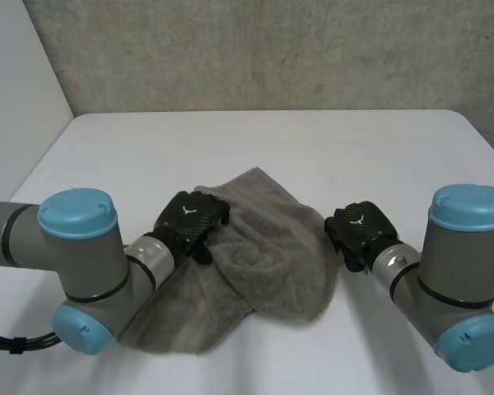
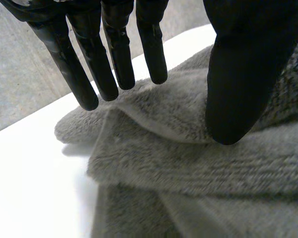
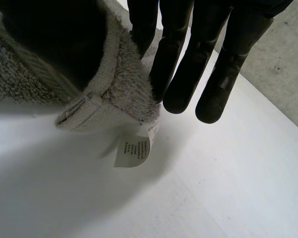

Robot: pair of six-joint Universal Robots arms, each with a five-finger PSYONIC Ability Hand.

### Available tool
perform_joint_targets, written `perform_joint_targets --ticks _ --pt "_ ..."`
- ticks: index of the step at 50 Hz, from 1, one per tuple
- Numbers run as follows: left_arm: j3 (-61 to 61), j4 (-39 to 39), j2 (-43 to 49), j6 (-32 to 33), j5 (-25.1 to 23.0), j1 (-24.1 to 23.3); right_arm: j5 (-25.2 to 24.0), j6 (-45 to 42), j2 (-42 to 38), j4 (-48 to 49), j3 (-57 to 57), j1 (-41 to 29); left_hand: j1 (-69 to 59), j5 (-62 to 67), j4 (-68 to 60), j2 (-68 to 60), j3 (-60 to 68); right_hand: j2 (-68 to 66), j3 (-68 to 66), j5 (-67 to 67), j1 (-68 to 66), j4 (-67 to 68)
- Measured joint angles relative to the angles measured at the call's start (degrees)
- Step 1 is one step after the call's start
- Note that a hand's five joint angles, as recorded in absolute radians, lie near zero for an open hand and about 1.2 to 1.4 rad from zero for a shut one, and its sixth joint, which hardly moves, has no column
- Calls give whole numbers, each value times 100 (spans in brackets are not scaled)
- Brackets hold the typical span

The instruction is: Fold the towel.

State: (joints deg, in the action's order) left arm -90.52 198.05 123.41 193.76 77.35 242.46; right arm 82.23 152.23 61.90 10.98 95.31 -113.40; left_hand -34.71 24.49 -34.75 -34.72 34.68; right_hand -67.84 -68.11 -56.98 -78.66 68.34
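Resting at the left edge of the grey towel, the left robot hand straddles a raised fold: its thumb presses on the upper layer, and its straight fingers touch the fold's far side. The towel lies crumpled and partly doubled over in the middle of the white surface. At its right edge, the right robot hand holds a corner between thumb and fingers, lifted just off the surface, with a white label hanging below.
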Motion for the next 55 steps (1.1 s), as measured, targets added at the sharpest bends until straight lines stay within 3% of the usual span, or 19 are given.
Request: perform_joint_targets --ticks 4,7,11,21,27,28,33,39,45,55 --pt "39 -1 104 223 -13 50 -5 1 -61 0 -70 -6 -354 302 -317 -320 325 0 0 0 1 0" --pt "113 -2 247 431 -18 71 -5 11 -155 -1 -225 -17 -2297 2249 -2244 -2309 2304 0 0 0 0 0" --pt "232 9 352 550 -19 72 6 33 -234 -1 -461 -32 -2956 3089 -3180 -3191 3176 0 0 0 -1 0" --pt "1327 283 372 597 190 157 58 449 -409 95 -1908 -95 -3134 3359 -3432 -3434 3435 -54 -5 0 -27 21" --pt "2284 494 183 570 744 284 298 1001 -302 936 -2586 -104 -3184 3387 -3472 -3485 3482 -71 -23 -1 -37 26" --pt "2824 587 26 547 1174 338 559 1255 -141 1656 -2799 -105 -3204 3434 -3488 -3493 3491 -71 -25 -2 -37 26" --pt "3498 648 -471 511 2014 389 1086 1485 305 2958 -2858 -105 -3213 3446 -3491 -3499 3496 -71 -25 -2 -37 26" --pt "2683 506 -1211 526 2330 347 945 1402 666 2885 -2466 -101 -3213 3446 -3494 -3504 3499 -71 -25 -2 -37 26" --pt "744 430 -1943 565 2302 241 352 1273 787 1637 -1859 -83 -3213 3446 -3495 -3508 3504 -71 -25 -3 -37 26" --pt "-1338 534 -1895 572 2272 -37 86 602 326 167 -846 -86 -3216 3354 -3296 -3249 3305 -71 -26 -9 -37 26"
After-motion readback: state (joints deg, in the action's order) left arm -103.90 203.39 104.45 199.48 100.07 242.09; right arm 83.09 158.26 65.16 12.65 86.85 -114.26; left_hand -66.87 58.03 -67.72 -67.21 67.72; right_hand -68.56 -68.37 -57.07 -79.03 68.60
